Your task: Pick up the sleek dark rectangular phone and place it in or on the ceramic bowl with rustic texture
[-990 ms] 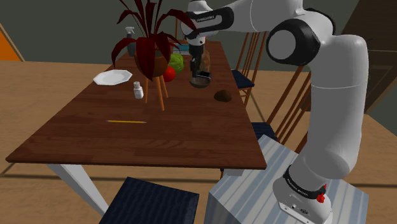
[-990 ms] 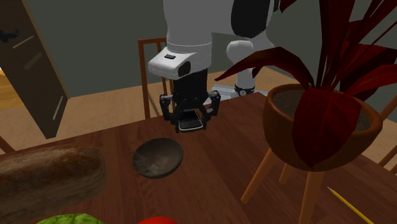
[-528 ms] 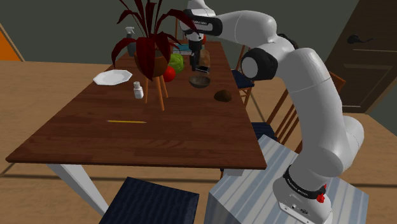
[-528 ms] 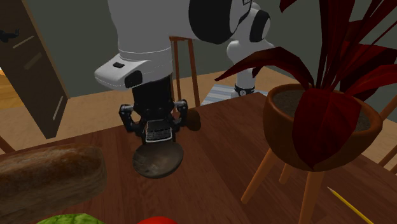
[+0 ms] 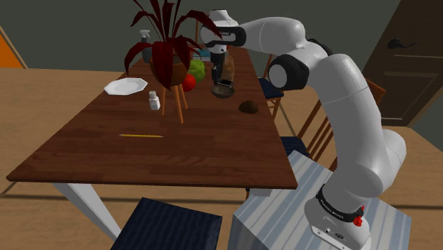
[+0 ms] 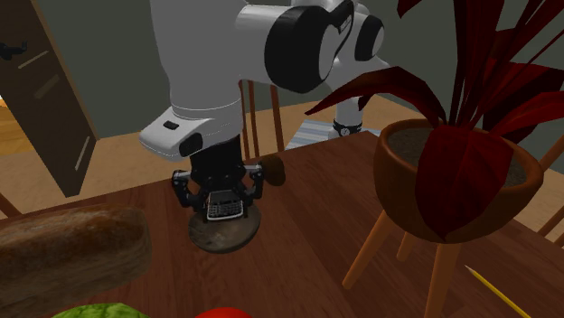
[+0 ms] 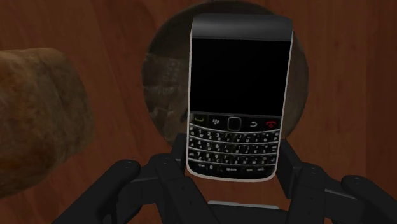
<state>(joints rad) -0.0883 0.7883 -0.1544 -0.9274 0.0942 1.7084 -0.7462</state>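
The gripper [image 6: 221, 192] is sinking closer above the bowl [image 6: 222, 238], clasping the phone [image 6: 222, 210]; dropped upright, it is risking tipping over the bowl's rim.

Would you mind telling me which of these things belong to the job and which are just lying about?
Job: gripper, shut on the dark phone; rough brown bowl beneath it.
Lying about: bread loaf, potted plant, pencil, white plate, small white bottle, tomato.
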